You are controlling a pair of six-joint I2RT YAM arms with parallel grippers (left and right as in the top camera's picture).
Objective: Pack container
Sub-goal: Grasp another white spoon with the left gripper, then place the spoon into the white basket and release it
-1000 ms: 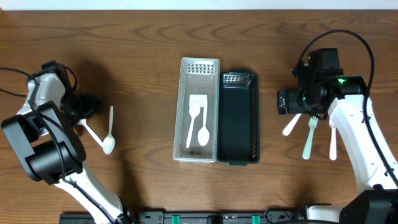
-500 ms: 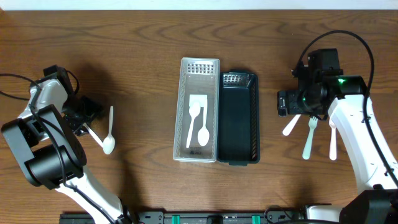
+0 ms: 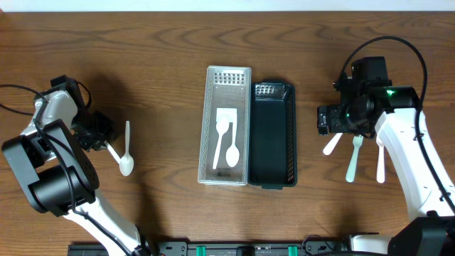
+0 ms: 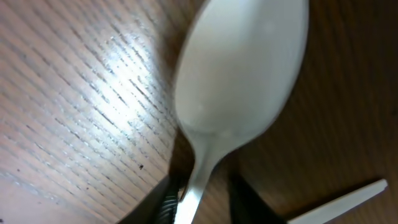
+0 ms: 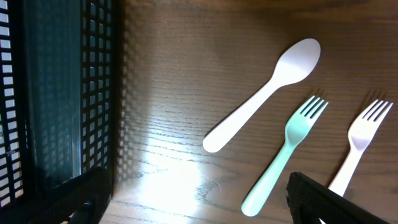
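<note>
**Operator:** Where is my left gripper?

**Describer:** Your left gripper (image 3: pixel 103 139) is closing on the handle of a white spoon (image 4: pixel 242 74), at the left side of the desk (image 3: pixel 163 43). It is well apart from the clear basket (image 3: pixel 229 74), which holds white cutlery.

**Operator:** And the right?

**Describer:** Your right gripper (image 5: pixel 199 194) hangs open beside the dark basket (image 5: pixel 56 93), near a loose spoon (image 5: pixel 261 99), a green fork (image 5: pixel 289 155) and a white fork (image 5: pixel 364 137).

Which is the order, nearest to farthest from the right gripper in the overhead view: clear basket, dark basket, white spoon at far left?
1. Dark basket, centre-right, next to the right gripper.
2. Clear basket, centre, on the dark one's far side.
3. White spoon, far left side.
</note>
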